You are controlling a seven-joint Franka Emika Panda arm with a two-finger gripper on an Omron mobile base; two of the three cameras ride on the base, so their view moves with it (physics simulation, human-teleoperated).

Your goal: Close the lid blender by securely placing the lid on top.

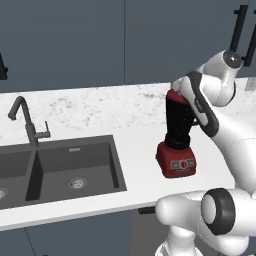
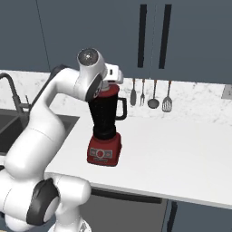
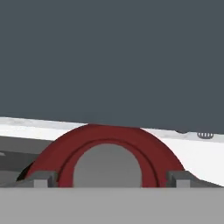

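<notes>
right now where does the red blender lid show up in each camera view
Left base view: the lid sits upper right of centre, on top of the dark blender, partly behind the arm.
Right base view: lid upper centre, atop the blender jar, under the white hand.
Hand view: lid bottom centre, a red ring around its grey knob.
Shared landmark: the blender's red base on the white counter.

The blender is standing on the counter, right of the sink. The lid is sitting atop it. Utensils are hanging behind.
</notes>
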